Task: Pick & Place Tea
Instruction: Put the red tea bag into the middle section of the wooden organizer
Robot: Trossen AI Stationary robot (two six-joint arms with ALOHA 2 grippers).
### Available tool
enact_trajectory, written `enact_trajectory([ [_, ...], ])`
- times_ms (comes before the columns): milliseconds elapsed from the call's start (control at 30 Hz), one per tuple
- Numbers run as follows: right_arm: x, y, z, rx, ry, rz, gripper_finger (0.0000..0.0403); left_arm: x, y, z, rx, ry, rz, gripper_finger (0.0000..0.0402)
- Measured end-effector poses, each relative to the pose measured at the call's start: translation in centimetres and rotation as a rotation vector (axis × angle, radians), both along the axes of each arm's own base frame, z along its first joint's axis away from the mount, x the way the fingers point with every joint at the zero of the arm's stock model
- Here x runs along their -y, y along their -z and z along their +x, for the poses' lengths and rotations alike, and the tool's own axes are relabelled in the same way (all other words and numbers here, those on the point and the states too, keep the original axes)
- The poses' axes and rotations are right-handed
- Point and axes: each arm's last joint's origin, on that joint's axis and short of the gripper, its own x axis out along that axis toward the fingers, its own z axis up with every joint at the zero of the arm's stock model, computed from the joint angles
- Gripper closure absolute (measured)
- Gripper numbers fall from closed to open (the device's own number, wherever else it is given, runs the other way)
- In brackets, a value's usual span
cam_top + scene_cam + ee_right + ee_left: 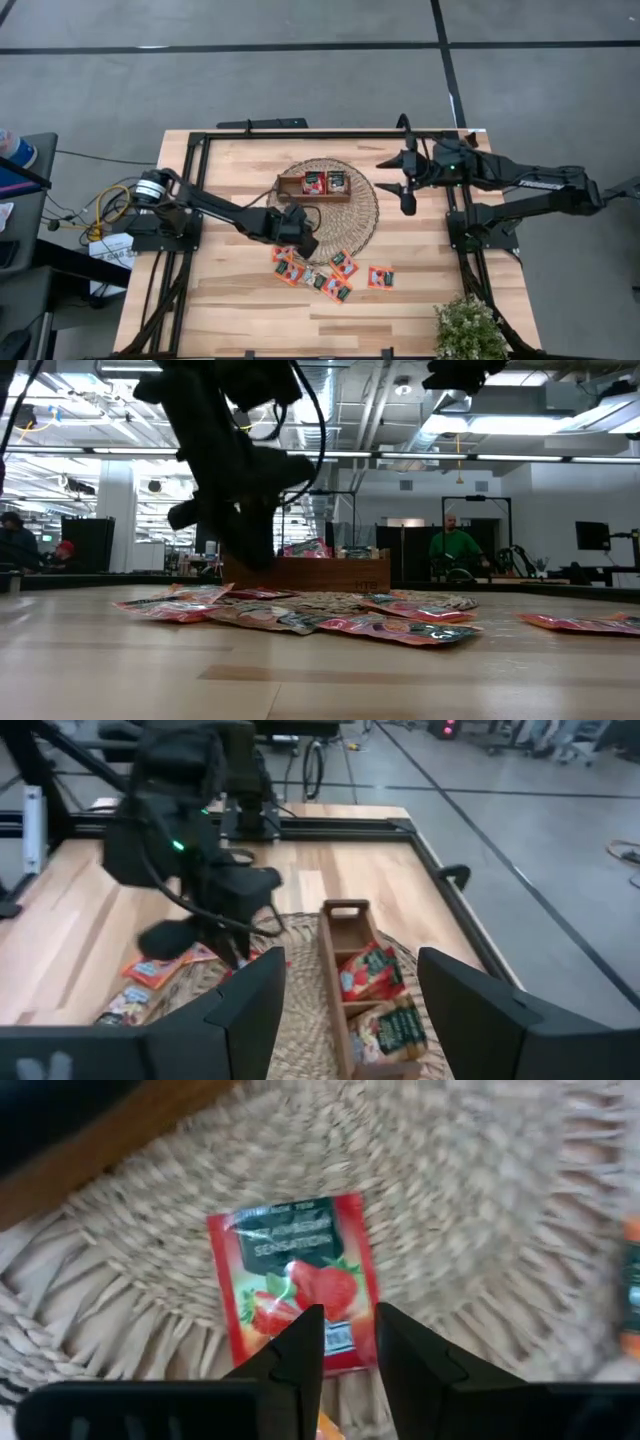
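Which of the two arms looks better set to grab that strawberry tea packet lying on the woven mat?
The left. Its gripper hangs right over the sachet on the mat, fingers parted. The right gripper waits open beyond the tray.

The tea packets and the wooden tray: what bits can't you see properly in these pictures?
- Packets in the tray: high view, labels too small to read.
- Tray in low view: the left arm hides one end.
- Packet under the left gripper: left wrist view, the fingers cover its near edge; contact unclear.
- Loose packets on the table: high view, overlapping, count uncertain.
- Packet labels: low view, seen edge-on, unreadable.
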Motion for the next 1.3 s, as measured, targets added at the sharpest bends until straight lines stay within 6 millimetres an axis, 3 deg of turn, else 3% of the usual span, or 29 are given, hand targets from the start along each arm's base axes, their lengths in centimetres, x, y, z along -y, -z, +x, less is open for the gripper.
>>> enact_trajectory([
  [300, -1.1, 0.5, 0.5, -0.032, -0.060, 0.003, 0.0179, -0.3, 0.0, 0.1, 0.005, -0.076, 0.109, 0.0311],
  [633, -1.1, 0.9, 1.1, -0.060, -0.058, 0.005, 0.0179, -1.0, 0.3, 0.0, -0.018, -0.098, 0.100, 0.0311],
  [1033, -1.4, 1.1, 1.3, -0.066, -0.075, 0.006, 0.0179, -2.6, 4.3, 1.2, -0.094, -0.149, 0.068, 0.0312],
  [1167, -1.4, 1.1, 1.3, -0.067, -0.074, 0.006, 0.0179, -2.6, 4.6, 1.2, -0.105, -0.145, 0.061, 0.0317],
  [1300, -1.3, 1.1, 1.3, -0.068, -0.072, 0.006, 0.0179, -2.2, 4.4, 1.1, -0.097, -0.137, 0.069, 0.0352],
])
